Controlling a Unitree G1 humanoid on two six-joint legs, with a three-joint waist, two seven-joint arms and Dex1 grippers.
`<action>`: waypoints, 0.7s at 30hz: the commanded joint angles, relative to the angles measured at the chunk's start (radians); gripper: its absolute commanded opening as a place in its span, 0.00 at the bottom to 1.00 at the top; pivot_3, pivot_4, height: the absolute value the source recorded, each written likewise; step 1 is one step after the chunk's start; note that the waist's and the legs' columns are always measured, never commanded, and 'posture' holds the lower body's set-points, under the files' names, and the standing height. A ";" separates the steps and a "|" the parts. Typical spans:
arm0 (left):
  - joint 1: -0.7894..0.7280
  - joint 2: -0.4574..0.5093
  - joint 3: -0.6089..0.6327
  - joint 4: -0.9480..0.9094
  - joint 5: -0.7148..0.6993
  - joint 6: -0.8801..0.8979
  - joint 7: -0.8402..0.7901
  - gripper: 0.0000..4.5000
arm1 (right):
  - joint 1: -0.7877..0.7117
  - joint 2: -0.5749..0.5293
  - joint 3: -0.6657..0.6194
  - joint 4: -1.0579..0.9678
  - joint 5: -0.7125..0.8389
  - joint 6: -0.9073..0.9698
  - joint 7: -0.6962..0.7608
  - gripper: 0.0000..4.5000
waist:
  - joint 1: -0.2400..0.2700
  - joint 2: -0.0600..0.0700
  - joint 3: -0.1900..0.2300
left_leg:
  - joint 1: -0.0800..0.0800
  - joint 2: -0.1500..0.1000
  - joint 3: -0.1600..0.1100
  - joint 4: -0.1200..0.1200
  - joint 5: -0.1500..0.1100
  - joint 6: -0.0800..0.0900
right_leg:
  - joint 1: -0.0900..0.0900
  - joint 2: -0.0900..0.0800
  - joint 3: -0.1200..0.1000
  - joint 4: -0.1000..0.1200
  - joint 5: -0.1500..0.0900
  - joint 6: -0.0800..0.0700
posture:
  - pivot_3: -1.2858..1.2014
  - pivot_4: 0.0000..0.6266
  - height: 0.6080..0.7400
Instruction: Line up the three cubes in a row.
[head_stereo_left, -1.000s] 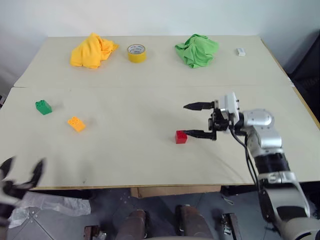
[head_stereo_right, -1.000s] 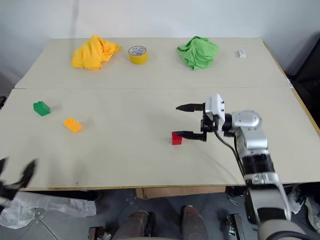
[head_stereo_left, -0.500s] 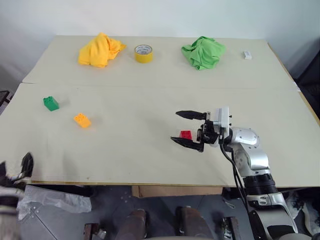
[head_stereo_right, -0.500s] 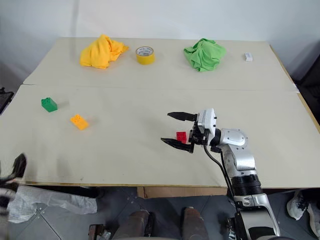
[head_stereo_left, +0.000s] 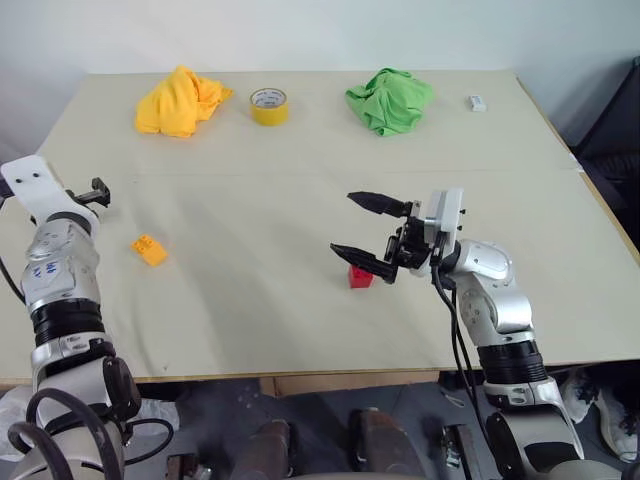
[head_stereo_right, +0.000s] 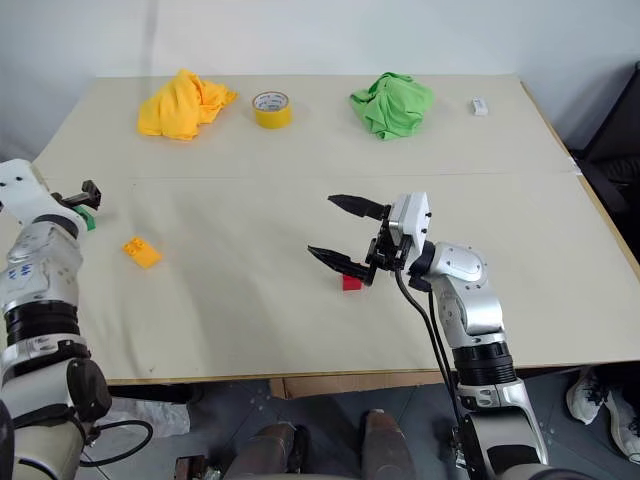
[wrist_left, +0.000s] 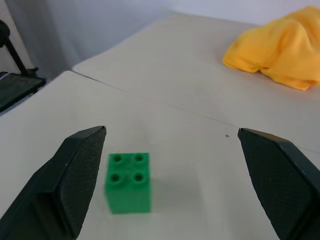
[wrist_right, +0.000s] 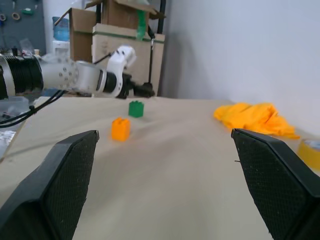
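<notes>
the left gripper stands with its fingers spread wide and empty, the green cube sitting on the table between them, close by one finger and not yet touched. the right gripper hangs released as well, holding nothing, with the red cube on the board just under its lower finger. the orange-yellow cube lies a short way off the left gripper, toward the right one, and well apart from the red cube.

the step in hand looks to be the take of the green cube. to do it well, the left gripper would likely need to centre the brick between its fingers, so one pad does not nudge it aside, then close on two flat sides.

the left wrist view shows the green cube whole, studs up; from the head, the left arm covers nearly all of it. the right wrist view shows the left gripper beside the green and orange-yellow cubes across the table.
</notes>
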 joint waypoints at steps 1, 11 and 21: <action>-0.048 0.050 -0.003 0.087 0.048 -0.059 0.053 1.00 | 0.006 -0.003 -0.005 -0.060 0.024 0.011 -0.017 0.99 | 0.001 0.000 0.000 | 0.000 0.000 0.000 0.000 0.000 0.000 | 0.000 0.000 0.000 0.000 0.000 0.000 | 0.52 0.24 1.00; -0.172 0.080 -0.034 0.335 0.044 -0.082 -0.042 1.00 | 0.025 -0.006 -0.008 -0.100 0.026 0.026 -0.062 0.99 | 0.021 -0.001 0.000 | 0.000 -0.002 -0.001 0.003 0.000 0.000 | 0.002 -0.002 -0.001 0.000 0.000 0.000 | 0.52 0.24 1.00; -0.206 0.091 -0.064 0.443 0.063 -0.137 -0.043 0.74 | 0.055 -0.005 -0.005 -0.130 0.025 0.036 -0.102 1.00 | 0.025 -0.001 0.000 | -0.001 -0.002 0.000 0.003 0.000 0.000 | 0.001 -0.002 0.000 0.001 0.000 0.000 | 0.52 0.24 1.00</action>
